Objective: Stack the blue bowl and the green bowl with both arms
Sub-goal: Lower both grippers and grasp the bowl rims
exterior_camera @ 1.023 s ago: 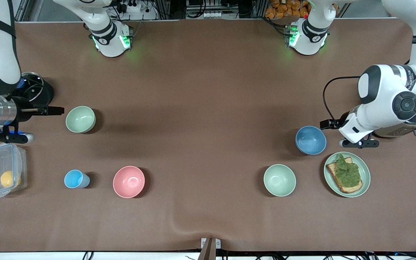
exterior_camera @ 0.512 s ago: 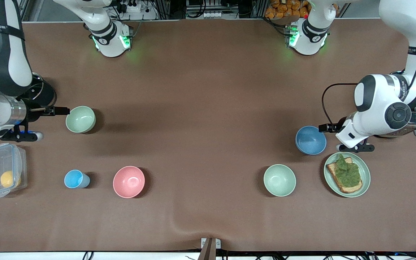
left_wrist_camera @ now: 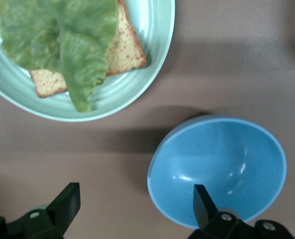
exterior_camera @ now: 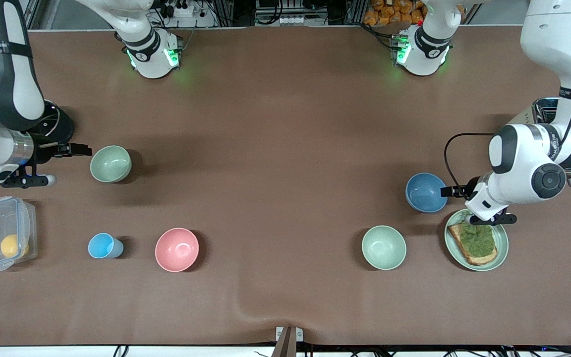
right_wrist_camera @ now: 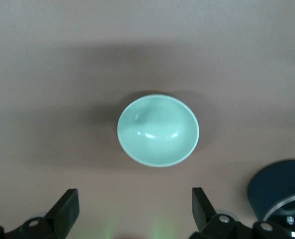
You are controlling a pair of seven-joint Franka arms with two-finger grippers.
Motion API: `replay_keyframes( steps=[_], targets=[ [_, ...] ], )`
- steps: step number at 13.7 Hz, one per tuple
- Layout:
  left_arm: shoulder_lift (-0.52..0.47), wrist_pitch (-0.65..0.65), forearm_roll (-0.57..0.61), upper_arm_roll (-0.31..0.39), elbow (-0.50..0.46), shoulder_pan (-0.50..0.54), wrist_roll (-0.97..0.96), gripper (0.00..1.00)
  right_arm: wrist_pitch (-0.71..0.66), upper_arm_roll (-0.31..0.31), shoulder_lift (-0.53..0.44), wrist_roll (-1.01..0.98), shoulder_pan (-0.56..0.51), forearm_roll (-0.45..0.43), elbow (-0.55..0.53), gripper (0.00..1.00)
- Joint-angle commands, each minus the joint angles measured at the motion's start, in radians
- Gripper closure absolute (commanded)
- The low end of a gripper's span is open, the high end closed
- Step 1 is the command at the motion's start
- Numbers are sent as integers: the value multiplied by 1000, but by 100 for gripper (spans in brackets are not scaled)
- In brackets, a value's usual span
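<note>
In the front view, the round matte medium-blue bowl (exterior_camera: 426,192) stands on the brown worktop (exterior_camera: 285,148) toward the left arm's end, just beside the flat green plate with toast and lettuce (exterior_camera: 500,243). The left gripper (exterior_camera: 451,191) is at the bowl's rim, fingers released and holding nothing. The round pale sage-green bowl (exterior_camera: 110,163) stands toward the right arm's end, and the right gripper (exterior_camera: 78,149) is still high above the table, short of it, also released.

In the left wrist view, one finger (left_wrist_camera: 202,199) is over the blue bowl (left_wrist_camera: 217,167) and the other outside its wall. The bowl looks light, stiff and smooth, so a pinch on the rim seems best.

In the right wrist view, the green bowl (right_wrist_camera: 158,130) is apart from the spread fingers (right_wrist_camera: 67,208); its thin rim probably suits the same hold.
</note>
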Motion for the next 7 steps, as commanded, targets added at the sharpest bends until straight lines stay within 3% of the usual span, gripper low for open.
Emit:
replay_keyframes(
  steps=[1,7],
  targets=[
    [24,42,16,-6,10,-5,-30,0,147,13,-52,-72,-46,-7,-148,0],
    [69,65,10,-9,3,-8,-68,0,354,13,-37,-181,-121,-1,-283,0]
  ],
)
